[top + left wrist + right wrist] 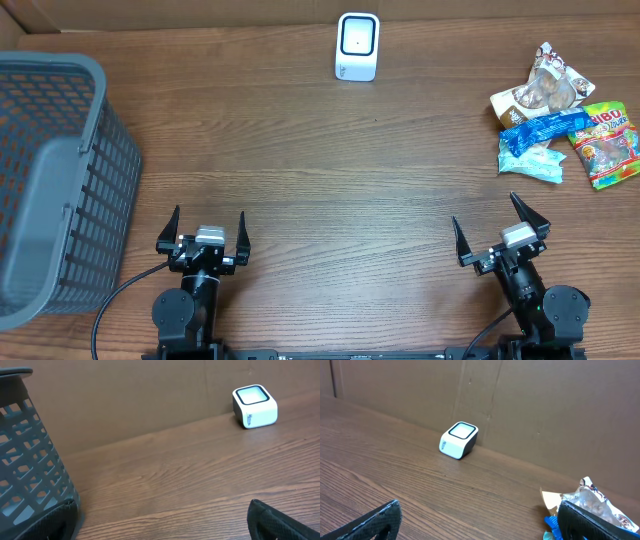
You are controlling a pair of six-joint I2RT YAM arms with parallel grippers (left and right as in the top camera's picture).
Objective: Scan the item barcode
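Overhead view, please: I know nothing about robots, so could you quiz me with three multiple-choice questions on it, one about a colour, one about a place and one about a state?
1. What colour is the basket?
A. Red
B. Yellow
C. Grey

2. Where does the white scanner stand?
A. Inside the basket
B. At the far edge of the table, near the middle
C. Under the left arm

3. How are the left fingers and right fingers?
A. Spread open, holding nothing
B. Shut on the basket rim
C. Shut on the scanner

Answers:
1 C, its slatted walls are grey.
2 B, it sits alone by the back wall, apart from the basket.
3 A, both pairs stand wide over bare wood, and the snack packets lie untouched at the right.
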